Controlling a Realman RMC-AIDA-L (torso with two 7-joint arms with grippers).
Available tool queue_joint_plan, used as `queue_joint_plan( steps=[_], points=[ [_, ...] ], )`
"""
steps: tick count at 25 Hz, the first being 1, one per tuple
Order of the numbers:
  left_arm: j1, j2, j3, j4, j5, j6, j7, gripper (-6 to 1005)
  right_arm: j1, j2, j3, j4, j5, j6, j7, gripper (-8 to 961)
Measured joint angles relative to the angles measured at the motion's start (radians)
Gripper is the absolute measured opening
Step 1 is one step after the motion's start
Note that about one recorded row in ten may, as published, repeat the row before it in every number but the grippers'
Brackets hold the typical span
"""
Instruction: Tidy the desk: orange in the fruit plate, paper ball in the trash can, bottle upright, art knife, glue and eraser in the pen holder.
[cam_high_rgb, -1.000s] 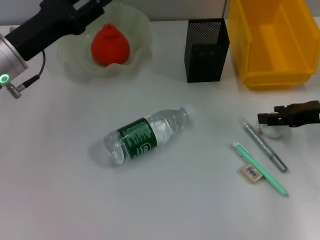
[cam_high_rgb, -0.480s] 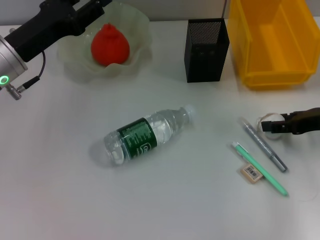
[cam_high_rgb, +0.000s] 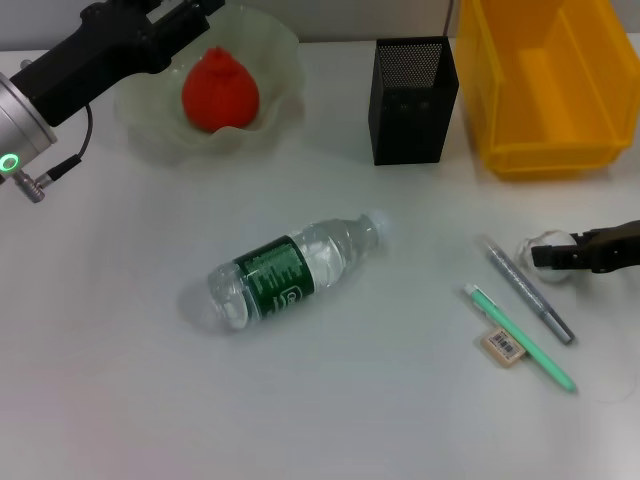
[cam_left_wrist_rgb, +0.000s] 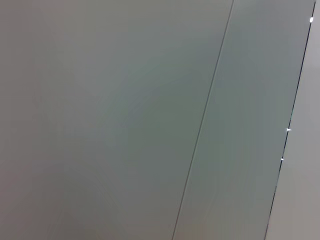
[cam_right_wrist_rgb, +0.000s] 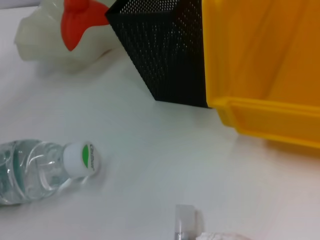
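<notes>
Closest to the robot on the white bench (cam_high_rgb: 120, 400) is the eraser (cam_high_rgb: 503, 346), touching the side of a mint-green pen-like tool (cam_high_rgb: 518, 337) that lies diagonally. Just beyond that is a grey pen-shaped thing (cam_high_rgb: 528, 289), roughly parallel to it; can't tell which of the two is the knife or the glue. Right beside the grey one's far end sits the paper ball (cam_high_rgb: 546, 257), and the right claw (cam_high_rgb: 545, 256) comes in low from the right edge with its dark fingertips (cam_high_rgb: 560, 256) at the ball. Honestly can't tell whether it's pinched shut on it or just touching.

Mid-bench, the bottle (cam_high_rgb: 292, 270) lies on its side, cap pointing toward the far right, well apart from everything else.

At the back: the pen holder (cam_high_rgb: 413, 100) stands upright, with the trash can (cam_high_rgb: 545, 85) just beside it on the right. Far left is the fruit plate (cam_high_rgb: 150, 125) with the orange (cam_high_rgb: 220, 88) sitting in it. The left arm hangs over the plate's far-left rim; its claw (cam_high_rgb: 190, 12) is mostly cut off up there, so no idea if it's open or closed.
</notes>
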Motion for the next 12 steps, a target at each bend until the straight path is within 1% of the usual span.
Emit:
queue_joint_plan(
  steps=[1, 2, 4, 5, 6, 7, 10, 11, 12],
  points=[
    [0.001, 0.000, 0.000, 0.001, 0.000, 0.002, -0.001, 604, -0.005, -0.007, 0.020, -0.002, 0.009, -0.028, 0.000, 522],
    [0.001, 0.000, 0.000, 0.001, 0.000, 0.002, -0.001, 604, -0.005, -0.007, 0.020, -0.002, 0.009, -0.028, 0.000, 522],
    [0.002, 0.000, 0.000, 0.003, -0.001, 0.004, -0.001, 604, -0.012, -0.019, 0.061, -0.003, 0.040, -0.076, -0.006, 522],
    [0.002, 0.000, 0.000, 0.003, -0.001, 0.008, -0.001, 605, -0.018, -0.026, 0.084, -0.004, 0.068, -0.111, -0.012, 522],
    [0.003, 0.000, 0.000, 0.004, -0.001, 0.012, -0.001, 605, -0.029, -0.040, 0.120, -0.006, 0.121, -0.169, -0.019, 522],
    [0.003, 0.001, -0.001, 0.004, -0.002, 0.016, -0.001, 605, -0.029, -0.040, 0.120, -0.006, 0.121, -0.169, -0.019, 522],
    [0.007, 0.001, -0.004, 0.005, -0.003, 0.027, -0.002, 605, -0.062, -0.068, 0.186, -0.008, 0.234, -0.245, -0.034, 522],
    [0.008, 0.001, -0.010, 0.004, -0.003, 0.033, -0.002, 605, -0.083, -0.077, 0.238, 0.008, 0.330, -0.258, -0.077, 522],
    [0.008, 0.001, -0.010, 0.004, -0.003, 0.033, -0.002, 605, -0.083, -0.077, 0.238, 0.008, 0.330, -0.258, -0.077, 522]
  ],
)
